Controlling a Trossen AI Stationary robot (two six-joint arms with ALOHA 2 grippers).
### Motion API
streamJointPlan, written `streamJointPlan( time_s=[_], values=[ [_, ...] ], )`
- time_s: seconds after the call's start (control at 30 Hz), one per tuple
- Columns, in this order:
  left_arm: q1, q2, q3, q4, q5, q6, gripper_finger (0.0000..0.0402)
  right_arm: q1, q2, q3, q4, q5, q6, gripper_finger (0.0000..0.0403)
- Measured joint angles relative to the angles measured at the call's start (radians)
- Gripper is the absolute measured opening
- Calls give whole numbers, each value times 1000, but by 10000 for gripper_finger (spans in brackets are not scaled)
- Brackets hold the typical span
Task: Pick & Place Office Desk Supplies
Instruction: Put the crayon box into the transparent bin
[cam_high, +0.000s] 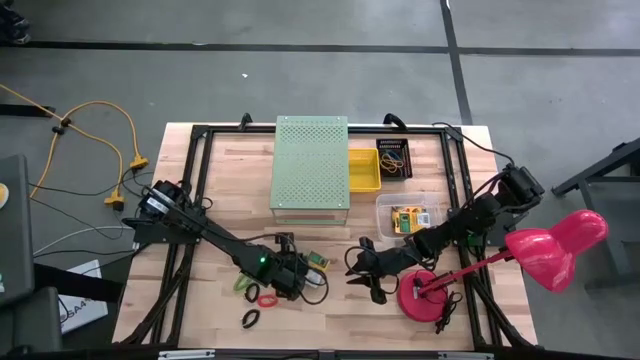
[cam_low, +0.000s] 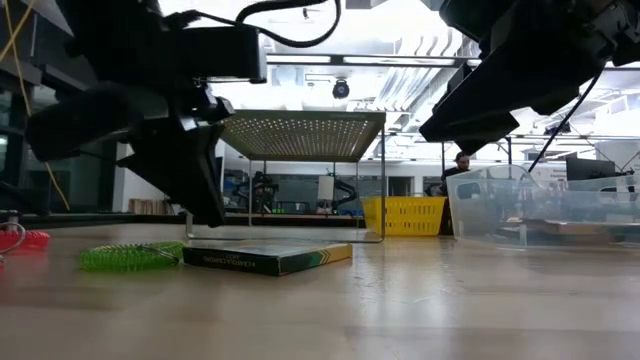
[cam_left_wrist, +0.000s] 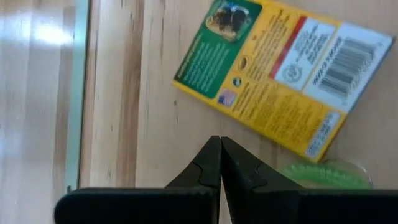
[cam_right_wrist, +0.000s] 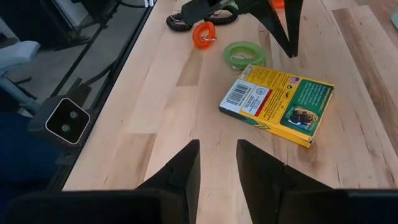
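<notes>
From above, the left gripper (cam_high: 300, 275) is hanging over the table, just beside a crayon box (cam_high: 316, 262); the right gripper (cam_high: 362, 272) is sitting across from it; a second crayon box (cam_high: 407, 219) is lying in the clear tub (cam_high: 384, 203). At table height, the green band (cam_low: 132, 256) is touching the box. Left wrist: fingers (cam_left_wrist: 211, 163) are pressing together, gripping nothing. Right wrist: fingers (cam_right_wrist: 180, 168) are standing slightly parted, empty; an orange band (cam_right_wrist: 203, 34) is lying beyond the green one.

The pale wooden plank table (cam_right_wrist: 155, 93) looks smooth and slightly glossy; the flat yellow-and-green printed cardboard crayon box (cam_right_wrist: 277, 104) has a satin sheen.
</notes>
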Motion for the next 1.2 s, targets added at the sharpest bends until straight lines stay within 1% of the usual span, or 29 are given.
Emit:
streamJointPlan(
  time_s=[0.17, 0.33, 0.47, 0.77, 0.93, 1.2],
  values=[
    [0, 12, 0, 48, 35, 17, 1, 0, 0, 0, 0, 0, 0, 93],
    [-1, 18, 0, 43, 36, 17, 1, 0, 0, 0, 1, 0, 0, 93],
    [0, 19, 0, 47, 63, 12, 1, 0, 0, 0, 1, -1, 0, 93],
    [0, 19, 0, 46, 65, 6, 1, 0, 0, 0, 1, -1, 0, 93],
    [6, 19, 0, 38, 116, 9, 1, 0, 0, 0, 1, -8, 0, 93],
    [17, 19, 0, 44, 129, 24, 1, 0, 0, 0, 1, -8, 0, 93]
  ],
)
